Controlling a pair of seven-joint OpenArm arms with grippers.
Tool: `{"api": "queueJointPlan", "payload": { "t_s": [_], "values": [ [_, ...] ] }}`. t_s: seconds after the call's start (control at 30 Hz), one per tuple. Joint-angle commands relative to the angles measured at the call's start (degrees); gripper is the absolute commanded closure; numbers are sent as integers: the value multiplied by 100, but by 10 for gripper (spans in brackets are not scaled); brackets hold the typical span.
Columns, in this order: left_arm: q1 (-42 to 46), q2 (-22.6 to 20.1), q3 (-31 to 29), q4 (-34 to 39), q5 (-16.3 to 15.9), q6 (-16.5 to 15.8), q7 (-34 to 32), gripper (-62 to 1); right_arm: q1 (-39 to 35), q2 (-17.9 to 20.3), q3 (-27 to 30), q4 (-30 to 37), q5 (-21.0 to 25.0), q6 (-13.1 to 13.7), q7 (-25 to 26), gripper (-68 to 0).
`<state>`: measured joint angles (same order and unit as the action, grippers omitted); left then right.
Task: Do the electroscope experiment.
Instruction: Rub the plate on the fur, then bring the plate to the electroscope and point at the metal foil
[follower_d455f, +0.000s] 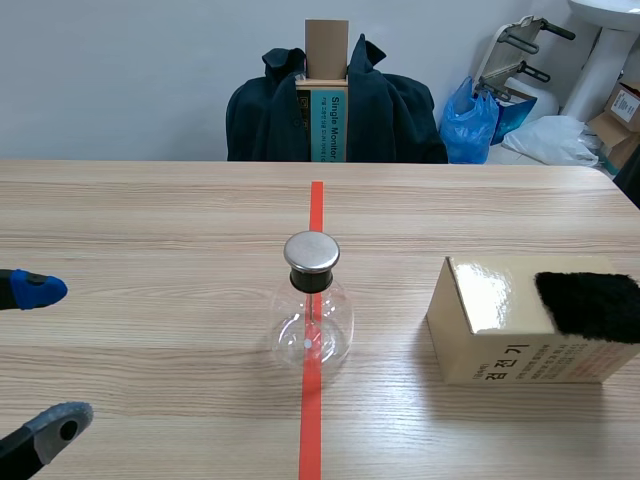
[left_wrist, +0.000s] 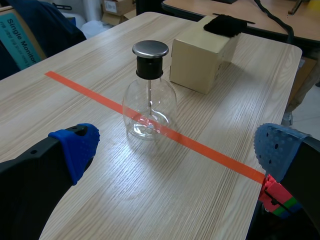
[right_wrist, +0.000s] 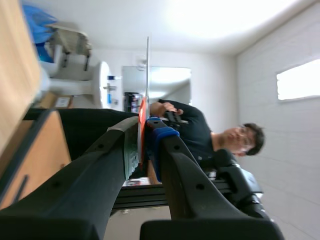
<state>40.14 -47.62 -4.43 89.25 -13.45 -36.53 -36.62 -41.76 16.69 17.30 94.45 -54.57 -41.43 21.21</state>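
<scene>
A: Left end effector (left_wrist: 177, 147)?
B: Spread wide, low over the desk (left_wrist: 75, 100); the electroscope (left_wrist: 149, 97) stands ahead on the tape line (left_wrist: 215, 152), a box (left_wrist: 197, 62) beside it.
A: Right end effector (right_wrist: 146, 137)?
B: Pinching a thin rod (right_wrist: 147, 75), red at the grip.

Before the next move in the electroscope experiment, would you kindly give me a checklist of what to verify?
1. Electroscope flask upright on the tape line: ok.
2. Metal cap seated on the flask's neck: ok.
3. Left jaws open, off to the flask's side, touching nothing: ok.
4. Right jaws shut on a thin strip: ok.
5. Black cloth lying on the box: ok.
6. Where the right arm stands relative to the flask: cannot tell; it is outside the scene view.
</scene>
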Motion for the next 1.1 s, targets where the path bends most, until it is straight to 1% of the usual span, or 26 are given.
{"api": "queueJointPlan", "payload": {
  "t_s": [0.0, 0.17, 0.2, 0.3, 0.4, 0.47, 0.5, 0.57, 0.67, 0.83, 0.93, 1.07],
  "values": [
    [-92, 28, 22, 63, -46, -11, 28, -623, 46, 48, 81, 146, 46, -343, -142, -8],
    [-507, 31, 175, -83, -46, -31, 588, -623, 48, 50, 81, 625, 96, -343, -343, -8],
    [-629, 42, 229, -138, -46, -31, 710, -592, 48, 57, 81, 719, 114, -343, -372, -8],
    [-1027, 190, 385, -350, -44, -37, 1091, -405, 48, 109, 79, 970, 234, -343, -398, -8],
    [-1480, 435, 581, -662, -39, -83, 1390, -197, 50, 127, 79, 1204, 299, -343, -415, -8],
    [-1775, 601, 763, -916, 24, -131, 1484, -72, 50, 125, 79, 1333, 308, -343, -417, -8],
    [-1932, 680, 872, -1056, 96, -160, 1495, -22, 50, 125, 79, 1388, 328, -343, -417, -8],
    [-2247, 846, 1110, -1342, 245, -184, 1506, -29, 50, 125, 74, 1475, 389, -343, -413, -8],
    [-2726, 1086, 1502, -1810, 262, -184, 1497, -29, 76, 122, 74, 1545, 428, -269, -396, -8],
    [-3456, 1488, 2114, -2533, 304, -179, 1357, -29, 229, 122, 70, 1550, 514, -234, -306, -8],
    [-3788, 1735, 2385, -2889, 507, -175, 1281, -29, 382, 122, 70, 1550, 511, -44, -306, -8],
    [-4081, 2002, 2636, -3259, 693, -153, 1196, -29, 579, 122, -11, 1550, 457, 225, -315, -8]
  ]
}}
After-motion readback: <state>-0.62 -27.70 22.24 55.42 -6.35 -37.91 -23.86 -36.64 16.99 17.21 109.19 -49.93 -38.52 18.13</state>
